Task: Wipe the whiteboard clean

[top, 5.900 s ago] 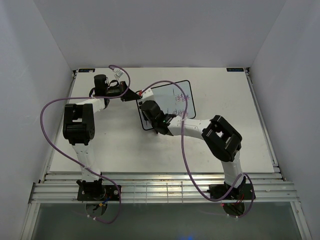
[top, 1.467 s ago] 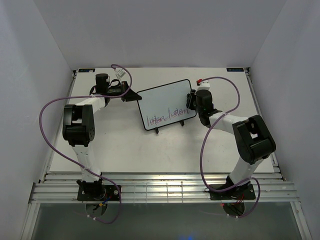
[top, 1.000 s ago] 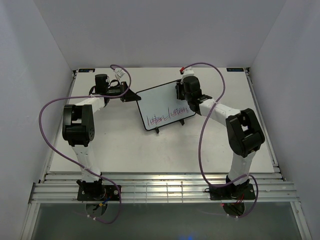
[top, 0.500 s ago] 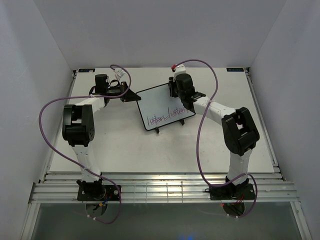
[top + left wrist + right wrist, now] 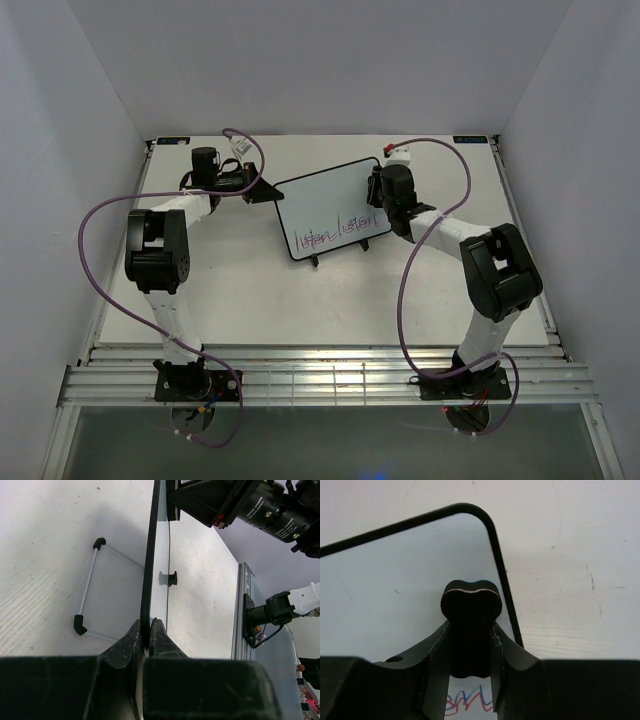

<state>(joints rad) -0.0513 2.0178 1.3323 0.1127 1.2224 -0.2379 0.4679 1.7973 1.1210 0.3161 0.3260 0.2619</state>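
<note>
I read a white table [image 5: 250, 300], matte, with metal rails [image 5: 330, 375] along its near edge. The whiteboard [image 5: 333, 208] stands on it mid-surface, resting on black-tipped wire feet [image 5: 86, 598].

writing [image 5: 470, 701]: partly hidden behind gripper | whiteboard [image 5: 380, 595]: left part cut off

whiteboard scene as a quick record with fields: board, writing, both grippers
whiteboard: propped up on its wire stand
writing: red and dark marks along the lower edge, not yet erased
left gripper: shut on the board's edge
right gripper: shut on a black eraser
eraser position: by the board's rounded corner; contact unclear
</note>
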